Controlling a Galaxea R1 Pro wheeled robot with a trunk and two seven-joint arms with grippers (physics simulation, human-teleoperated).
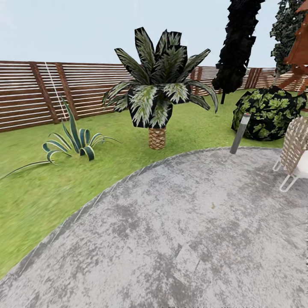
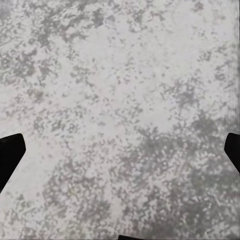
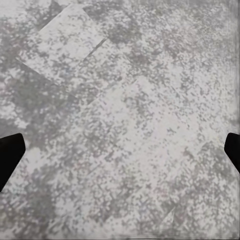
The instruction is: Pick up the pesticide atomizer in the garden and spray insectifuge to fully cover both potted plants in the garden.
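Facing a short palm across grey paving; both grippers spread wide, empty. Risk: driving on could clip the wicker chair, near right.

Bright, even daylight, hardly any cast shadows; grainy paving, soft blurred edges.

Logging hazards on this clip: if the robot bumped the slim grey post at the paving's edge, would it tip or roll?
The grey post stands upright, but it may be loosely set. It looks stiff, tall and thin, so probably tips easily.
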